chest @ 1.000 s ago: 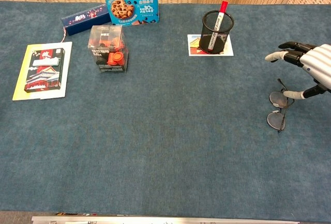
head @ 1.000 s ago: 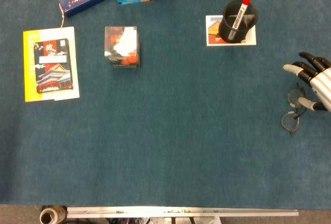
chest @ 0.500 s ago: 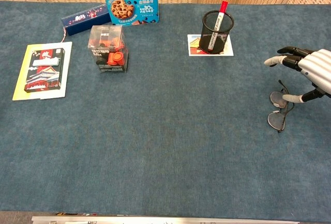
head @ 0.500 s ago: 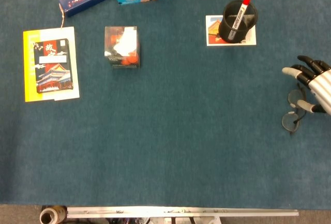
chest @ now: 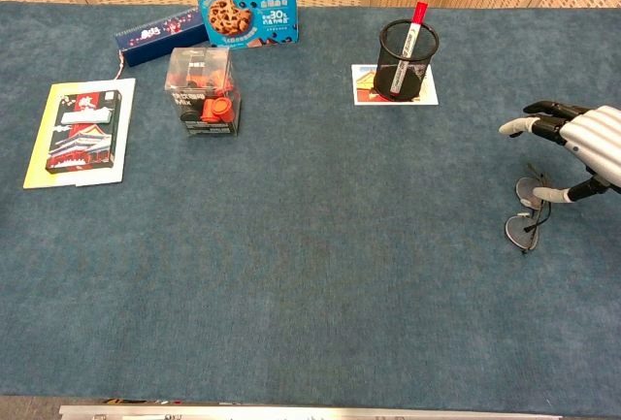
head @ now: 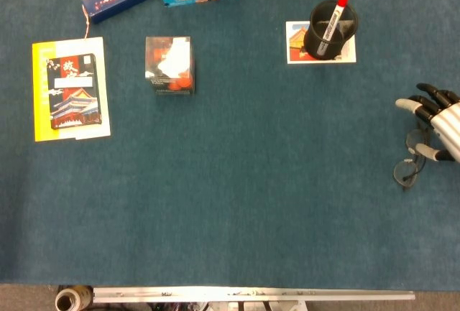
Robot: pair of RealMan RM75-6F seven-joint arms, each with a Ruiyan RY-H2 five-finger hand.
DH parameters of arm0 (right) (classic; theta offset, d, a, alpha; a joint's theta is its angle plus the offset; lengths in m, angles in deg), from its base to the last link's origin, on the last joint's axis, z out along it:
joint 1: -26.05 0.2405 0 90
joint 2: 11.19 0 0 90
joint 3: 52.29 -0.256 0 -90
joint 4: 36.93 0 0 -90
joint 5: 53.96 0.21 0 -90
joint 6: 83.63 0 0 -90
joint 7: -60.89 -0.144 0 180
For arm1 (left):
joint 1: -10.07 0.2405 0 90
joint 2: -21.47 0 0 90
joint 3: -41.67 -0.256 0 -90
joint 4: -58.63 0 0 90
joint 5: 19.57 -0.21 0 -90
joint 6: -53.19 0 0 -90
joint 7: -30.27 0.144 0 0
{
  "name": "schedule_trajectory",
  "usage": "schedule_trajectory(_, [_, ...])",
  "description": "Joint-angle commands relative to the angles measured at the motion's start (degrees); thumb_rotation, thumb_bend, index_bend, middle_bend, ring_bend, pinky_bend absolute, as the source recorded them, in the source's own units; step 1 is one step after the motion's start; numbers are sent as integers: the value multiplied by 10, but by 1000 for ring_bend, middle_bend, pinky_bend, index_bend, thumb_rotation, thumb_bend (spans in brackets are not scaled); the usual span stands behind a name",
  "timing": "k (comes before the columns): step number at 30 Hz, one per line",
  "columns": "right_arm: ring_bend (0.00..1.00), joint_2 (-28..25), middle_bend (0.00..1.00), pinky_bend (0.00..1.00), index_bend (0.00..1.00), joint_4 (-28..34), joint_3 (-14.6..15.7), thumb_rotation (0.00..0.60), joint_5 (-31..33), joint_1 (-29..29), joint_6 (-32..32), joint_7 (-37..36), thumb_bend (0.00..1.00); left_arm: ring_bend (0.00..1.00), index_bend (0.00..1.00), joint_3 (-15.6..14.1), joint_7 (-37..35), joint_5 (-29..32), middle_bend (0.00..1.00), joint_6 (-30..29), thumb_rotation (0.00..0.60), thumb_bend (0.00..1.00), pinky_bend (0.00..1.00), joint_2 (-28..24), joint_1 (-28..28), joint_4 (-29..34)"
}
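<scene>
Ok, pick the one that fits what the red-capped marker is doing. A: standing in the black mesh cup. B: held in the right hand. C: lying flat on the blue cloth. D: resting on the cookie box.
A: the marker leans inside the black mesh cup, red cap sticking out above the rim, while the right hand is far off, over the eyeglasses.

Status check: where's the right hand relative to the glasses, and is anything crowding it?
Right hand open, fingers spread, over the glasses, thumb at the frame; grip not confirmed. Left hand not in view. Glasses flat on the table. Nothing close; pen holder well clear.
</scene>
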Motion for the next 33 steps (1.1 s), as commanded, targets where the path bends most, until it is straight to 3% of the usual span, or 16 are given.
schedule_trajectory(1, [136, 5, 313, 290, 238, -9, 2, 600, 0, -2, -3, -4, 120, 505, 517, 0, -1, -1, 528, -1, 600, 522, 627, 0, 1, 0])
schedule_trajectory(20, [136, 22, 313, 291, 238, -45, 13, 600, -1, -14, -6, -24, 120, 504, 517, 2, -2, 1, 529, 0, 600, 522, 627, -1, 0, 1])
schedule_trajectory(33, [136, 1, 313, 291, 238, 1, 9, 600, -11, -5, 31, -8, 120, 504, 517, 0, 1, 1, 529, 1, 600, 521, 627, -1, 0, 0])
